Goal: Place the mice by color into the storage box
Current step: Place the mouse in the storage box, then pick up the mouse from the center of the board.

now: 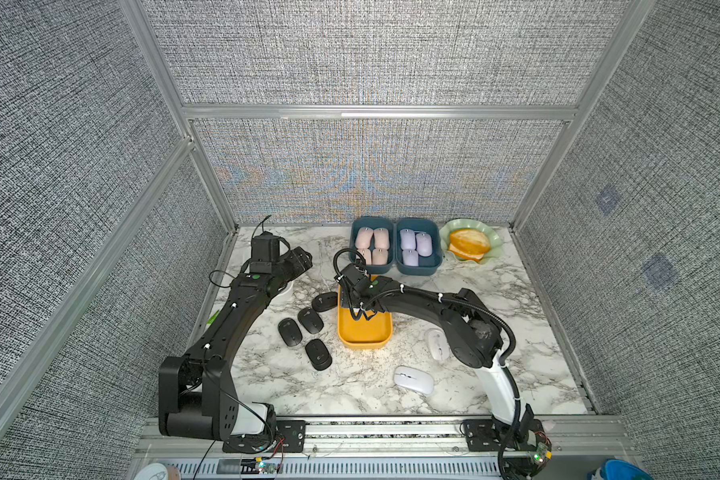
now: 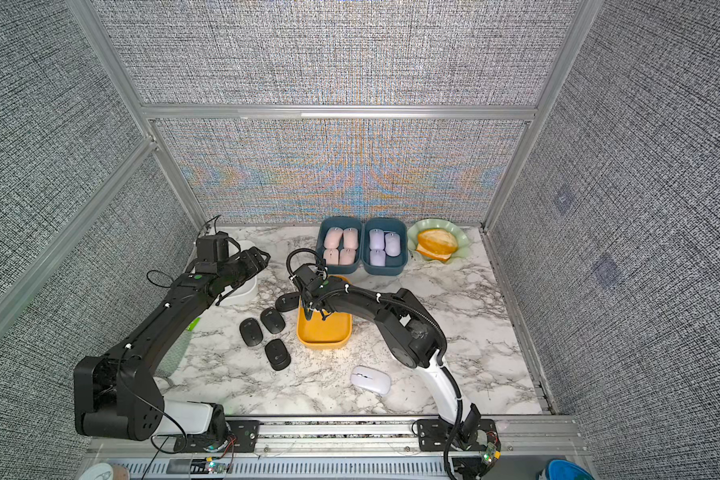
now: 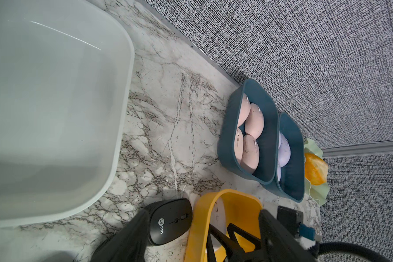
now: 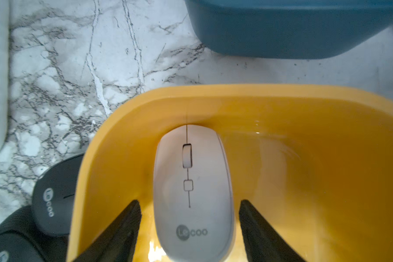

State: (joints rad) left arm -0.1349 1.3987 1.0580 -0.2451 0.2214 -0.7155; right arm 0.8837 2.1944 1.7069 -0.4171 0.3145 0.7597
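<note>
White mouse (image 4: 193, 188) lies in the yellow bin (image 4: 213, 93), lower centre of the right wrist view, between open right fingers (image 4: 127, 226) holding nothing; placing looks done, so next lift clear toward the loose white mouse (image 1: 413, 379).

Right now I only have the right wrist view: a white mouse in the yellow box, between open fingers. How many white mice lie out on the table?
Observer: Two white mice lie on the marble table in a top view: one in the open, one partly behind the right arm.
Reviewer: And the black ones?
Observer: Four black mice lie on the table beside the yellow box; none is boxed.
Reviewer: The left gripper?
Observer: The left gripper is open and empty, by the white box.
</note>
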